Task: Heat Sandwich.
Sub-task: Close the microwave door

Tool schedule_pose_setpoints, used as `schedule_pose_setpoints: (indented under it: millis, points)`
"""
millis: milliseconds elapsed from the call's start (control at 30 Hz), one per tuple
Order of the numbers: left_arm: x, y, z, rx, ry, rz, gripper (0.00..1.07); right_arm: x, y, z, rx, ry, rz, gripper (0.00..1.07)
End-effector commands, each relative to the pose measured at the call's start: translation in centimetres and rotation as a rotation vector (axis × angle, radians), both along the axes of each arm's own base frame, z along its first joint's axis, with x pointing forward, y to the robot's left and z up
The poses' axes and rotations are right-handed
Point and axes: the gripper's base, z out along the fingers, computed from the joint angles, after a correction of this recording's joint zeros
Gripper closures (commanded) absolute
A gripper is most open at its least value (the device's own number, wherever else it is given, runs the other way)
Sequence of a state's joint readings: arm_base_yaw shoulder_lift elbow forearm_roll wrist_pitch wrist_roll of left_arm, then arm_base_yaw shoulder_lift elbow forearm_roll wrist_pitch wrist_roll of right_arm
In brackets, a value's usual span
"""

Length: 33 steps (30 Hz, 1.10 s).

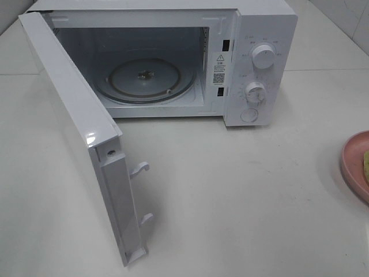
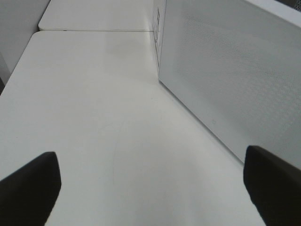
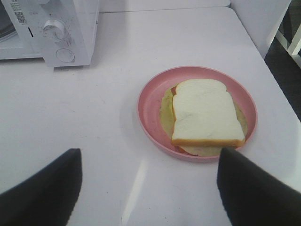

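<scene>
White-bread sandwich (image 3: pixel 204 113) lay on the round pink plate (image 3: pixel 149 101), well right of the open white microwave (image 1: pixel 253 34). Both claws, left gripper (image 2: pixel 150 186) and right gripper (image 3: pixel 148 186), stood spread, empty. Pickup seemed pending; next called for gripping the plate's rim.

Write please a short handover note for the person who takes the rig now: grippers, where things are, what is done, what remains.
Left gripper: open, empty, over bare table beside the microwave door.
Right gripper: open, empty, above the table just short of the pink plate.
Sandwich: on the pink plate, to the right of the microwave, untouched.
Done: door open, turntable bare.
Left: put the sandwich inside, close the door, start heating.
</scene>
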<state>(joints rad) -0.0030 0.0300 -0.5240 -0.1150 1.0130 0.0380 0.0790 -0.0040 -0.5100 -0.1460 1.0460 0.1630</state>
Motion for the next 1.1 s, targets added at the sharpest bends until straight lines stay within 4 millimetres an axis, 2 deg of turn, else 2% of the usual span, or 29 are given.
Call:
schedule_pose_setpoints:
  millis: [33, 200, 233, 300, 333, 367, 400, 467, 500, 533, 633, 667, 733, 800, 867, 1100]
  points:
    - [0.7, -0.1, 1.0, -0.012, -0.015, -0.004, 0.08, -0.4, 0.0, 0.0, -0.002, -0.031, -0.003, 0.31]
    - [2.9, 0.0, 1.3, -0.012, 0.051, 0.003, 0.18, -0.4, 0.0, 0.0, -0.002, -0.031, -0.003, 0.31]
    - [3.4, 0.0, 1.3, -0.014, 0.064, 0.004, 0.21, -0.4, 0.0, 0.0, -0.002, -0.031, -0.003, 0.31]
    - [4.9, -0.1, 1.3, -0.026, 0.103, 0.004, 0.37, -0.4, 0.0, 0.0, -0.002, -0.031, -0.003, 0.31]
    - [4.9, -0.1, 1.3, -0.026, 0.103, 0.004, 0.37, -0.4, 0.0, 0.0, -0.002, -0.031, -0.003, 0.31]
    - [5.3, -0.1, 1.3, -0.030, 0.115, 0.004, 0.42, -0.4, 0.0, 0.0, -0.002, -0.031, -0.003, 0.31]
    - [6.5, -0.1, 1.2, -0.035, 0.143, 0.007, 0.56, -0.4, 0.0, 0.0, -0.002, -0.031, -0.003, 0.31]
    - [7.5, -0.1, 1.0, -0.036, 0.164, 0.011, 0.70, -0.4, 0.0, 0.0, -0.002, -0.031, -0.003, 0.31]
    - [7.5, -0.1, 1.0, -0.036, 0.164, 0.011, 0.70, -0.4, 0.0, 0.0, -0.002, -0.031, -0.003, 0.31]
    - [8.7, -0.1, 0.8, -0.037, 0.197, 0.016, 0.83, -0.4, 0.0, 0.0, -0.002, -0.031, -0.003, 0.31]
    - [10.3, 0.0, 0.3, -0.034, 0.240, 0.019, 1.04, -0.4, 0.0, 0.0, -0.002, -0.031, -0.003, 0.31]
    - [10.3, 0.0, 0.3, -0.034, 0.240, 0.019, 1.04, -0.4, 0.0, 0.0, -0.002, -0.031, -0.003, 0.31]
    - [11.9, 0.0, -0.1, -0.041, 0.245, 0.026, 1.06, -0.4, 0.0, 0.0, -0.002, -0.031, -0.003, 0.31]
    - [12.4, 0.0, -0.1, -0.043, 0.241, 0.028, 1.06, -0.4, 0.0, 0.0, -0.002, -0.031, -0.003, 0.31]
    - [13.8, 0.1, 0.0, -0.015, 0.184, 0.024, 1.06, -0.4, 0.0, 0.0, -0.002, -0.031, -0.003, 0.31]
    - [16.9, 0.3, -0.4, 0.068, 0.092, 0.015, 1.06, -0.4, 0.0, 0.0, -0.002, -0.032, -0.003, 0.31]
